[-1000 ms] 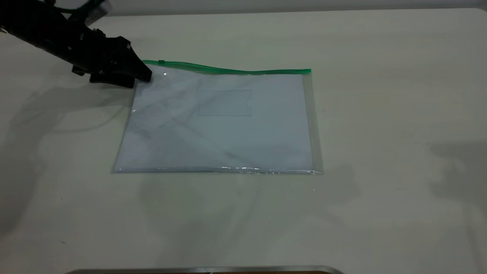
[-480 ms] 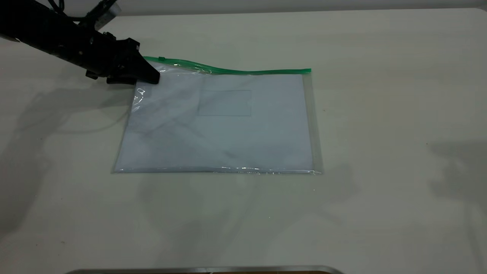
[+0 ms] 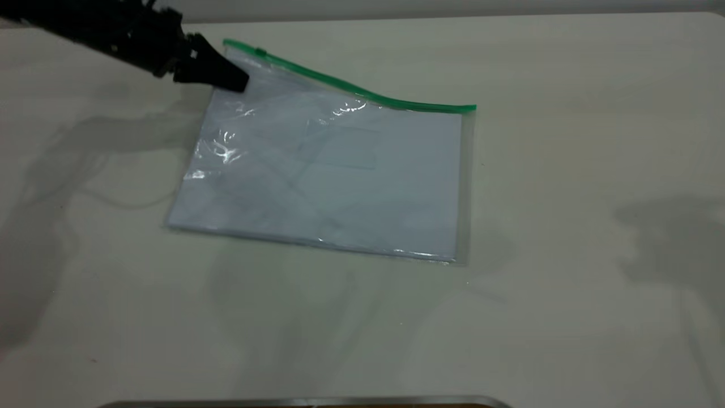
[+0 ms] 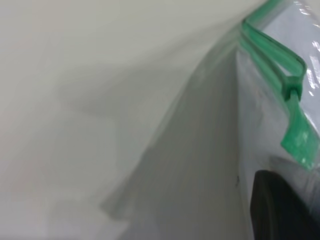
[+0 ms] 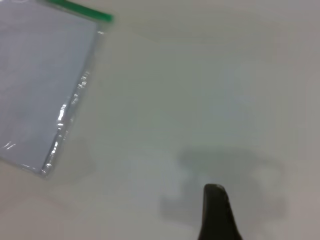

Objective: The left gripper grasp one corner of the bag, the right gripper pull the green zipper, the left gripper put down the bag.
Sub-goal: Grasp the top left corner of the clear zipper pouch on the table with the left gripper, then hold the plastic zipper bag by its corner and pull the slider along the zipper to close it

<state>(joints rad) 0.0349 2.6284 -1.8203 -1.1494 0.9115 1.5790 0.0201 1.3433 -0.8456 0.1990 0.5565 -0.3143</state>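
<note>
The left gripper (image 3: 235, 81) has its jaws closed on the upper left corner of the bag (image 3: 334, 170), pinching the clear plastic just below the green zipper (image 3: 351, 88). That corner is held up off the bench (image 3: 566, 226), so the bag slopes from the jaws down to its far side, where the right edge and the lower right corner lie flat on the bench. The zipper runs away from the jaws along the raised top edge, dipping as it goes and ending at the far right corner. Its small slider (image 3: 261, 52) sits just beside the jaws, near the held end of the strip. In the left wrist view the zipper (image 4: 280, 70) passes close by one black fingertip (image 4: 280, 210), with the slider (image 4: 294, 91) a little beyond it. White paper fills the bag, and a clear card pocket (image 3: 341, 146) shows on its upper face. In the right wrist view, the right gripper (image 5: 216, 215) hangs over bare bench well apart from the bag (image 5: 40, 85); only one dark fingertip shows there, so I cannot tell how its jaws stand.
</note>
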